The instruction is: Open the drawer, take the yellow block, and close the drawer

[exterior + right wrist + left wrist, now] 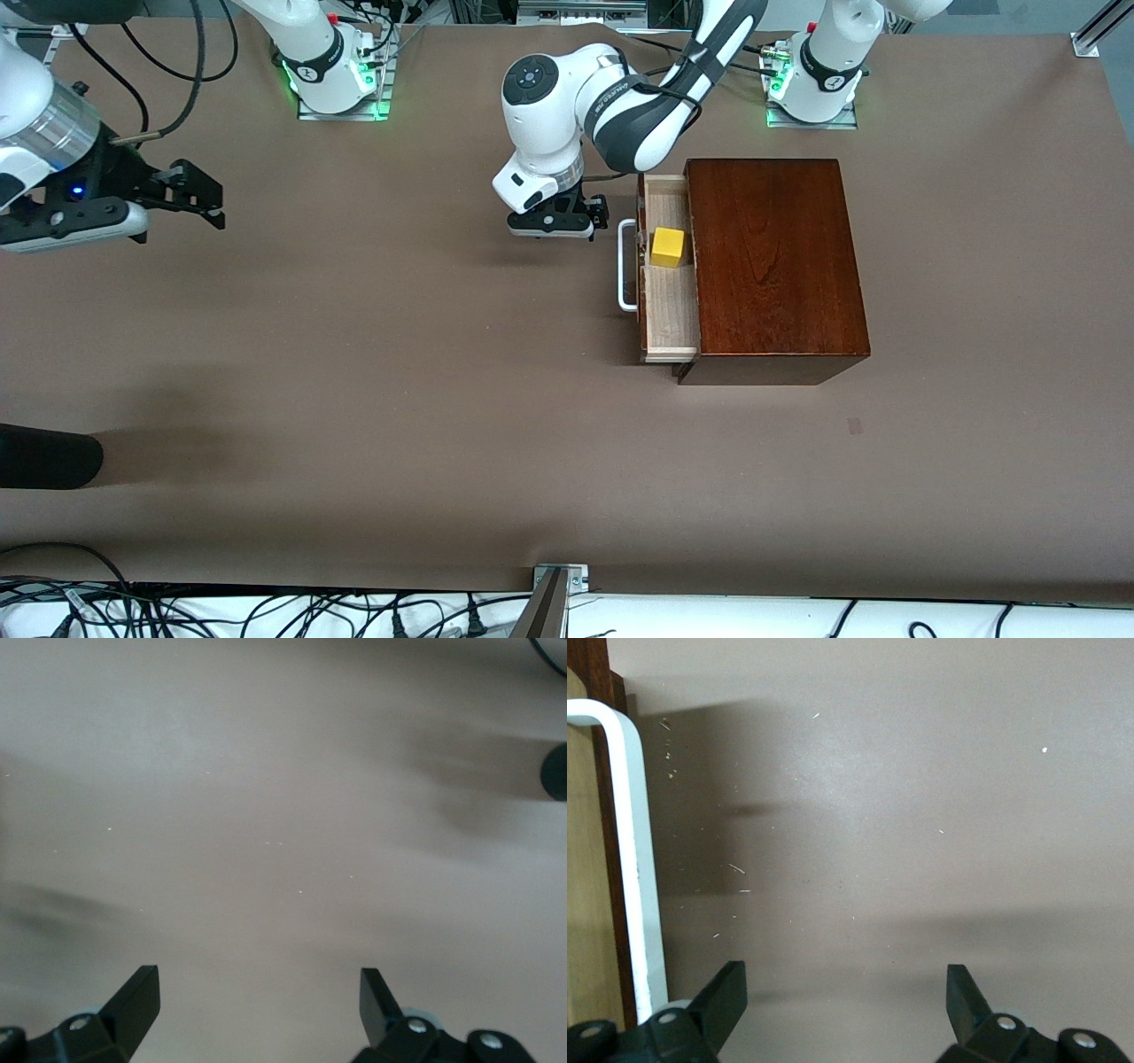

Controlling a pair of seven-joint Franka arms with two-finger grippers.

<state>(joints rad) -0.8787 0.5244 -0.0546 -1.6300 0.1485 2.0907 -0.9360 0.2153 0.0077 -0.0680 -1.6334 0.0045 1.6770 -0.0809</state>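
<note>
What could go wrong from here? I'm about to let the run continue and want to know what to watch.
The left hand, open, sits beside the white handle, so it could clip it when crossing to the yellow block. The drawer is only partly out and the block lies close to the wooden box, leaving little finger room. The right hand waits, open, over bare table.

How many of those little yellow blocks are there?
1. The yellow block sits in the open drawer of the wooden box. More could be hidden in the part of the drawer that is under the box top.
</note>
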